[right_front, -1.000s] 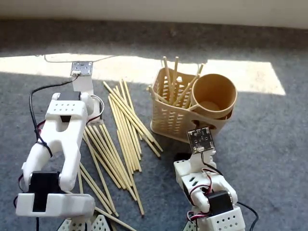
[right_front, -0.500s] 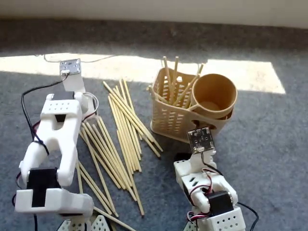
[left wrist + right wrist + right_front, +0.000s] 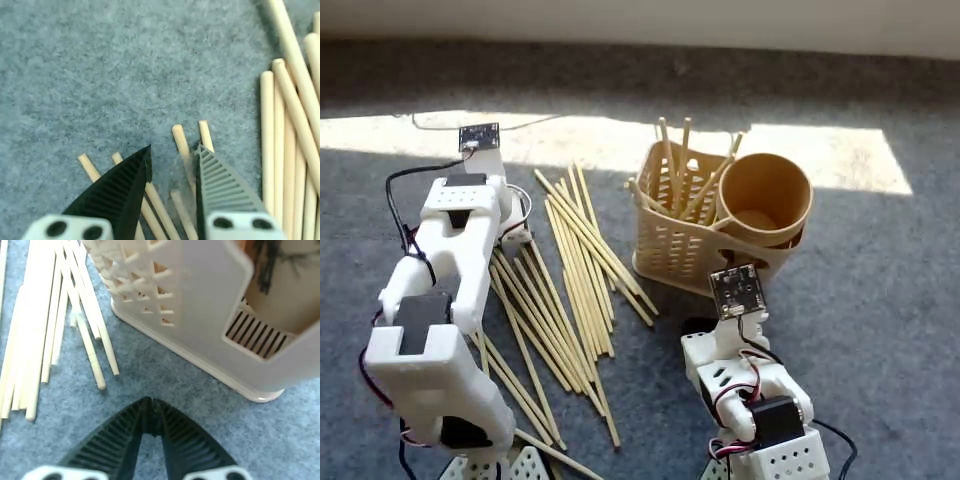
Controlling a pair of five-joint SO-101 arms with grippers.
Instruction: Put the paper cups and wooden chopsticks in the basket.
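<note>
Many loose wooden chopsticks lie fanned on the grey carpet between the arms. The cream basket stands at centre right with a tan paper cup and a few chopsticks inside it. My left arm stretches over the far-left ends of the pile. In the left wrist view my left gripper is open just above the carpet, with chopstick ends lying between its jaws. My right gripper is shut and empty, low over the carpet just in front of the basket.
A sunlit strip of floor runs behind the basket. Bare carpet lies to the right of the basket and right arm. A thin cable trails at the back left.
My left arm has shifted and stretched farther out over the chopstick ends. The right arm, basket and cup have not moved.
</note>
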